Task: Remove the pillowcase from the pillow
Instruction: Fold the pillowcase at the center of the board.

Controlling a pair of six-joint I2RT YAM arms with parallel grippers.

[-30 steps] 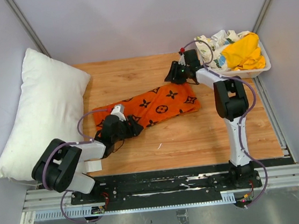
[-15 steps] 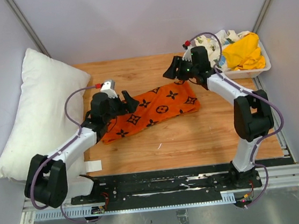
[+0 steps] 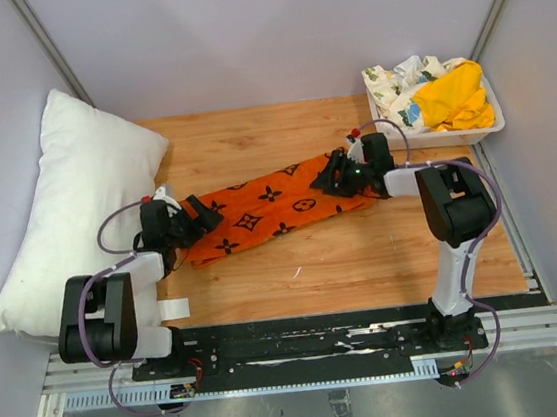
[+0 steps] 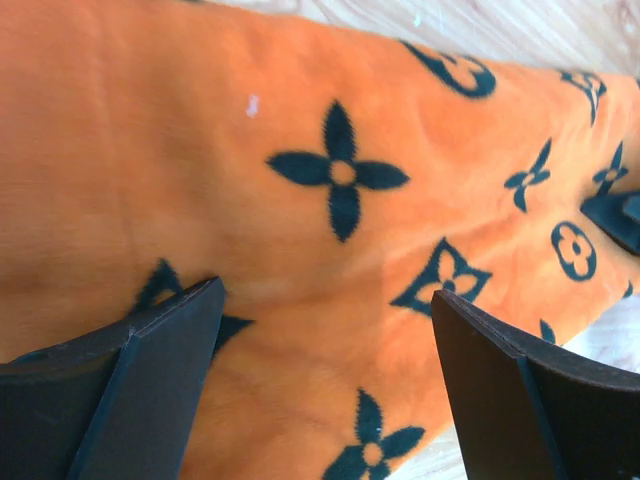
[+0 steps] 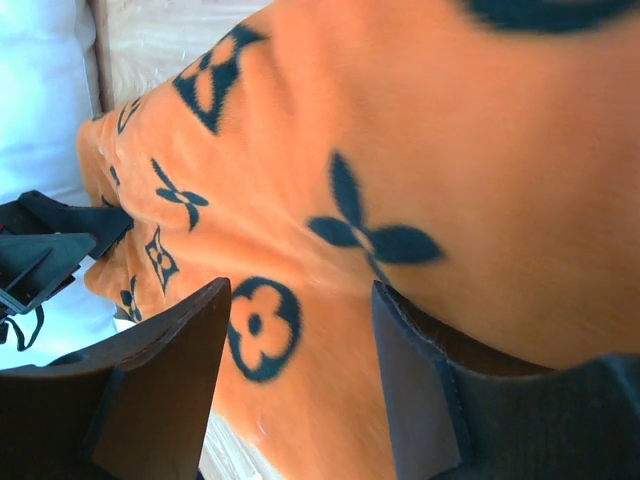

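The orange pillowcase with black motifs lies flat and empty on the wooden table. The plain white pillow is out of it and leans against the left wall. My left gripper is open and low over the case's left end; in the left wrist view orange fabric fills the space between its fingers. My right gripper is open and pressed low on the case's right end. In the right wrist view fabric lies between its fingers and under the right one.
A white bin at the back right holds a yellow cloth and a white floral-print cloth. A small white label lies by the left arm's base. Grey walls enclose the table on three sides.
Both grippers have come down onto the ends of the pillowcase, the left one moving left and the right one moving nearer. The case keeps about the same length and width.
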